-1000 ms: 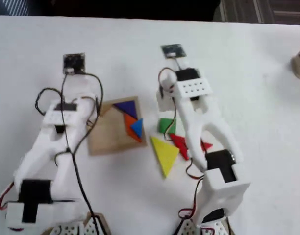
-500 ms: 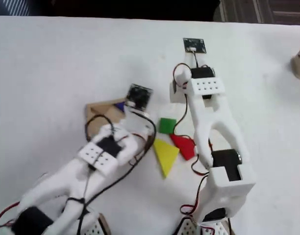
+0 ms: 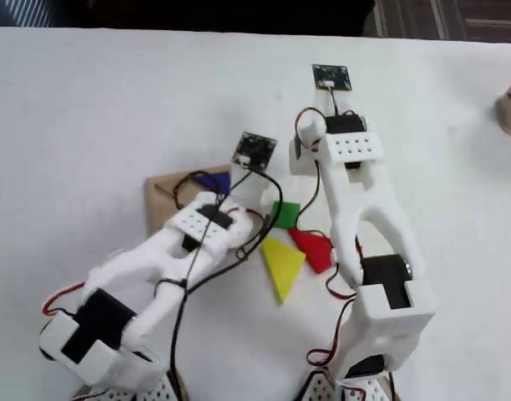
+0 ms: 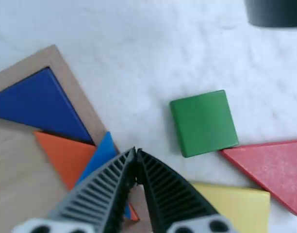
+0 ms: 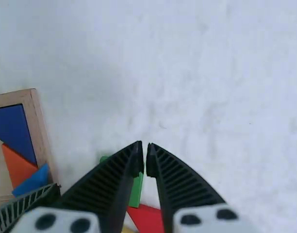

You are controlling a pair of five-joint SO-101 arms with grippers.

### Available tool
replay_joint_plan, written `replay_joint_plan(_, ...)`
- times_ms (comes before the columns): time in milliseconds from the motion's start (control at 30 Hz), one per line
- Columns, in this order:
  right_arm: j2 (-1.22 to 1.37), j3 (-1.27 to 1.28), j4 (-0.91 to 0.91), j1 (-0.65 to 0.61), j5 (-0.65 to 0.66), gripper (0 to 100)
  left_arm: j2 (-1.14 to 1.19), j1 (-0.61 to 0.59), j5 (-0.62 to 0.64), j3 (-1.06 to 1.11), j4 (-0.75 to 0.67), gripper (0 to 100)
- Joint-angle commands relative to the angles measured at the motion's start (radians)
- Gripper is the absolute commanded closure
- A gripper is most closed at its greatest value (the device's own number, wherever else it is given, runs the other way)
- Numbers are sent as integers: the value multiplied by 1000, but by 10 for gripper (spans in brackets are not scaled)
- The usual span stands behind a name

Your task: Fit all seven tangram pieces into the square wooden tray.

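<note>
nearest you, the yellow triangle (image 3: 282, 261) lies on the table, with the red triangle (image 3: 316, 248) just beside it and the green square (image 3: 285, 214) beyond. your left gripper (image 4: 135, 158) hangs over the wooden tray (image 4: 72, 90) rim, fingers pressed together on nothing. its wrist view gives you the orange parallelogram (image 4: 66, 155), light blue piece (image 4: 102, 153) and blue triangle (image 4: 37, 104); from above, the arm covers all but the blue. farther off, your right gripper (image 5: 142, 150) is a sliver apart over bare table.

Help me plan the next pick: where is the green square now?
In the high view the green square lies flat just right of the wooden tray, with the red triangle and yellow triangle directly below it.
</note>
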Motion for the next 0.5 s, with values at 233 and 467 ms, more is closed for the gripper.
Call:
replay_joint_plan(233,-5,-40,-15,2,-9,981,-2,-70,12,-49,11,978)
replay_joint_plan(467,-4,-38,-15,2,-9,981,-10,-179,12,-57,55,978)
